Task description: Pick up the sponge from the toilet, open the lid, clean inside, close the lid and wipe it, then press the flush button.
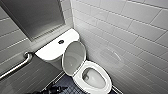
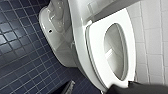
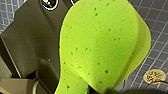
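Observation:
The white toilet (image 1: 98, 86) stands in the corner with its lid (image 1: 73, 57) raised against the tank (image 1: 52, 48). The ring seat (image 2: 96, 52) is down around the open bowl (image 2: 115, 50). A dark flush button (image 1: 61, 41) sits on the tank top. The bright green sponge (image 3: 100, 45) looms large in the right wrist view, squeezed in my right gripper above the floor tiles. In the left wrist view the seat and bowl lie just ahead, and nothing is held by my left gripper.
A white tiled wall (image 1: 130, 37) runs close along the toilet's right side. A metal grab bar (image 1: 17, 66) is fixed to the left wall. The floor is dark blue tile (image 2: 17, 50) with a round drain (image 3: 155, 75). A dark robot part (image 1: 56, 89) shows at the bottom edge.

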Robot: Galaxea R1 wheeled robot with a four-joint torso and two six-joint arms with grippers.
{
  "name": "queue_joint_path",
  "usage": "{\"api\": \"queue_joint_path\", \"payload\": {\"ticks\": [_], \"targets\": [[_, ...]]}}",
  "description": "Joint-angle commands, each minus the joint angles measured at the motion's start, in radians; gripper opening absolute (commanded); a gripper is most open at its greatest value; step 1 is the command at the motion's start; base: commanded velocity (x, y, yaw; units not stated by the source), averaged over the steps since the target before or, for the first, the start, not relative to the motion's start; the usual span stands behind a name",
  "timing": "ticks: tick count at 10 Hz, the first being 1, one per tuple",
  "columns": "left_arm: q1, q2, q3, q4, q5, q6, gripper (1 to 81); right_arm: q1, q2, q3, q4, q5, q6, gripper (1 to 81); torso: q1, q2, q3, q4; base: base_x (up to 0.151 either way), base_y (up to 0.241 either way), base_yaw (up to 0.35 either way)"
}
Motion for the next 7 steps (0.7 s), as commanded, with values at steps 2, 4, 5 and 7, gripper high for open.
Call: {"api": "queue_joint_path", "payload": {"ticks": [2,4,5,7], "targets": [[-0.182,-0.035,-0.004,-0.016,0.025,-0.107,81.1,-0.047,-0.04,0.03,0.192,-0.052,-0.226,1.0,0.0,0.0,0.0,0.0,0.0,0.0,0.0],[-0.23,-0.047,-0.044,-0.013,0.018,-0.193,81.1,-0.063,-0.056,0.064,0.19,-0.032,-0.223,1.0,0.0,0.0,0.0,0.0,0.0,0.0,0.0],[-0.242,-0.052,-0.057,-0.014,0.018,-0.21,81.1,-0.07,-0.058,0.073,0.189,-0.022,-0.223,1.0,0.0,0.0,0.0,0.0,0.0,0.0,0.0],[-0.253,-0.066,-0.083,-0.014,0.017,-0.244,81.1,-0.086,-0.059,0.088,0.192,0.011,-0.222,1.0,0.0,0.0,0.0,0.0,0.0,0.0,0.0]]}}
